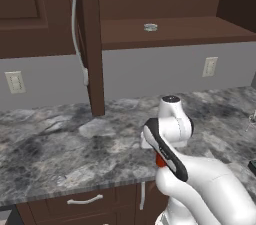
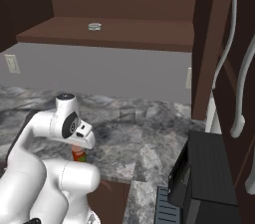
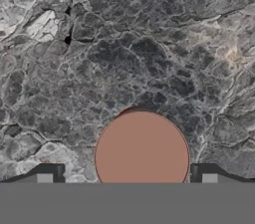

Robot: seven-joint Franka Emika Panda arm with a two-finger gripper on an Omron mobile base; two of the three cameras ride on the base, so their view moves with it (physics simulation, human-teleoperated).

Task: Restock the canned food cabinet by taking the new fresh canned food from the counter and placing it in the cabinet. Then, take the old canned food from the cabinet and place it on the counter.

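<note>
- On the grey tabletop (image 1: 60,144), red can (image 3: 142,151) stands upright near the front edge.
- End effector (image 3: 127,178) spread wide, fingers either side of the can.
- Silver tin (image 1: 150,27) sits on the cabinet (image 1: 165,31) shelf.

You see a glossy white arm (image 1: 210,189) built of fat, rounded segments. A black band (image 1: 165,149) runs along the seam of one link, and the round joint cap (image 1: 171,99) at the top has a dark face. In the right base view, that joint's side (image 2: 74,127) carries small dark fittings. In the hand view, the gripper (image 3: 127,175) has dark finger tips (image 3: 47,172) with pale square pads.
</note>
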